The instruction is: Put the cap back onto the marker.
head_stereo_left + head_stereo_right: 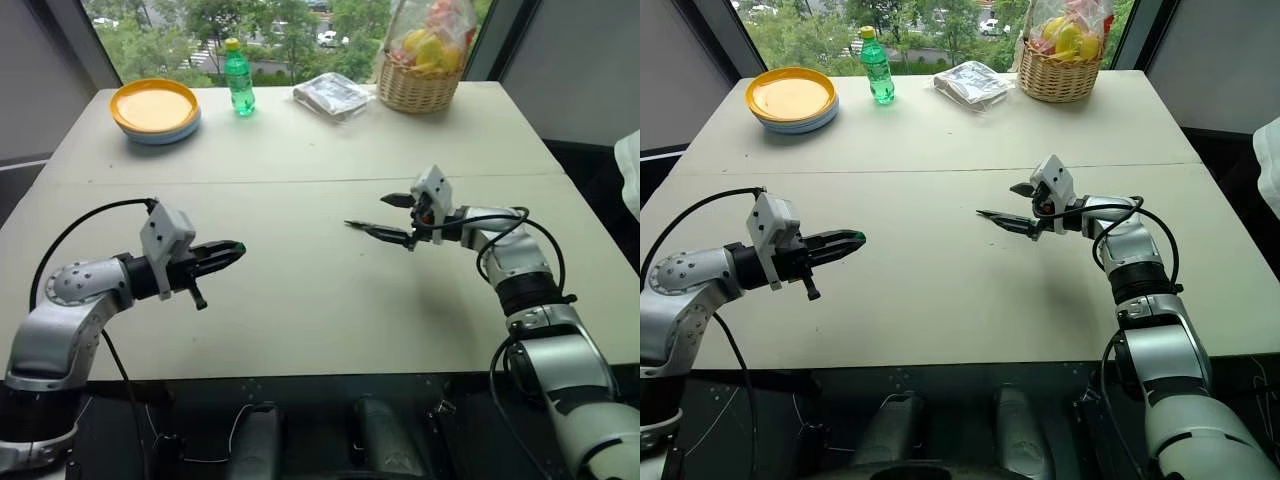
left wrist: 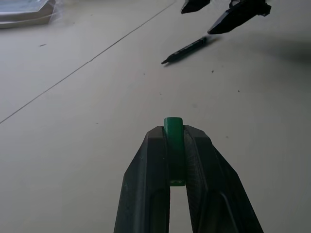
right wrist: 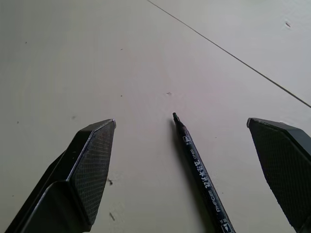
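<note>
The left gripper (image 2: 177, 145) pinches the cap (image 2: 174, 148) between closed fingers, its green end poking past the tips, above the table (image 1: 300, 300). The right gripper (image 3: 187, 145) hangs wide open over the marker (image 3: 201, 177), which lies flat between the fingers, untouched, tip toward the cap; its rear end is cut off.

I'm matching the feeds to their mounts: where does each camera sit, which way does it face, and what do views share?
Left eye, right eye: on the head, facing forward and down over the table; both arms show.
Left wrist: looks along the left gripper, shut on the cap, towards the marker and right gripper.
Right wrist: looks along the open right gripper's fingers, marker between.
Shared: the marker lies in all views.
</note>
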`<move>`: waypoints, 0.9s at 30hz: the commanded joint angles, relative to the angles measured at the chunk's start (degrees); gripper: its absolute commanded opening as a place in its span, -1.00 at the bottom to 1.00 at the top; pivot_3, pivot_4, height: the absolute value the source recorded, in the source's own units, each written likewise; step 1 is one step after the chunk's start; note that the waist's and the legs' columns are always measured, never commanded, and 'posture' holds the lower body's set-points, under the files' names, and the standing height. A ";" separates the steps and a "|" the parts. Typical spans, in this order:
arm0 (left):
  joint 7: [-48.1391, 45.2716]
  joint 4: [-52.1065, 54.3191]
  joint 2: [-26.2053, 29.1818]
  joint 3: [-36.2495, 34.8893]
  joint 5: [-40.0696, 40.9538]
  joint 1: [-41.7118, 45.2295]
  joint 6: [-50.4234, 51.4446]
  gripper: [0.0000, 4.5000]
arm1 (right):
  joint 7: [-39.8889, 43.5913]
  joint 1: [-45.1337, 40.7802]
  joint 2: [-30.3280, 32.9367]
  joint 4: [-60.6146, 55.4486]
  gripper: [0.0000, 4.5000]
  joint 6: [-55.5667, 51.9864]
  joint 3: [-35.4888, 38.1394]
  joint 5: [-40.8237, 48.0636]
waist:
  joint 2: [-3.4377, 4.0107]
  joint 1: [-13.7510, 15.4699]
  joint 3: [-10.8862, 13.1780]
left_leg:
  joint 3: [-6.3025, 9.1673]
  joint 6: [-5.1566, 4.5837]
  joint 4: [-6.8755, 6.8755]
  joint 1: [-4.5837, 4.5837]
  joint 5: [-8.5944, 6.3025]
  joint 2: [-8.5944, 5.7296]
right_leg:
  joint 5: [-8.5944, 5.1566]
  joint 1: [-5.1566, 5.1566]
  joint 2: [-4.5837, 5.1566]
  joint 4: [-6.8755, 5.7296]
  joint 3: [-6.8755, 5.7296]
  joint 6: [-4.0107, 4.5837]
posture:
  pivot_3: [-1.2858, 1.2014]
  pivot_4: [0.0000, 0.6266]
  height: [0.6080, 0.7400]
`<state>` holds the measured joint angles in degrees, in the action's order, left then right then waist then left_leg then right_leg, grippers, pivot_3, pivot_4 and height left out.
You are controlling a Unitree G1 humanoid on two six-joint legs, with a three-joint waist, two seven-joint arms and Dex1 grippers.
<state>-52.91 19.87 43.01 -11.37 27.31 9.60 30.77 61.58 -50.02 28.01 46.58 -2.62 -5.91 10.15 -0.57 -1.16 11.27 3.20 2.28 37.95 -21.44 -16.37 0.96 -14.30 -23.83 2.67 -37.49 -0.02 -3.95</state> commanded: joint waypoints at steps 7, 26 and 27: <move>2.08 5.37 2.58 -4.52 2.28 -3.11 1.13 -0.99 | 1.22 -8.12 -0.96 20.15 1.00 12.13 -0.35 -7.77 | 0.01 -0.01 0.01 | -0.04 0.00 -0.02 -0.03 0.00 -0.01 | 0.00 0.01 0.03 0.11 0.01 0.00 | 0.03 -0.52 1.00; 2.97 6.50 3.34 -5.14 2.28 -4.76 -0.65 -0.99 | 0.36 -10.05 -1.48 27.51 1.00 12.25 0.61 -13.97 | 0.02 -0.18 0.01 | -0.04 0.00 -0.08 0.02 0.00 0.00 | 0.00 0.03 0.02 0.11 0.03 0.01 | 0.03 -0.52 1.00; 2.93 6.56 3.38 -5.24 2.35 -4.81 -0.67 -1.00 | 0.44 -10.06 -1.44 27.59 0.88 12.12 0.67 -14.11 | 0.02 -0.18 0.01 | -0.04 0.00 -0.08 0.02 0.00 0.00 | 0.00 0.03 0.02 0.11 0.03 0.01 | 0.03 -0.52 1.00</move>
<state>-49.88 24.92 45.54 -14.57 28.95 4.58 31.38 62.31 -59.49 26.65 73.45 9.93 -5.31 -3.09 -0.55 -1.34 11.28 3.16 2.28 37.88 -21.41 -16.37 0.96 -14.30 -23.79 2.69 -37.38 0.01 -3.94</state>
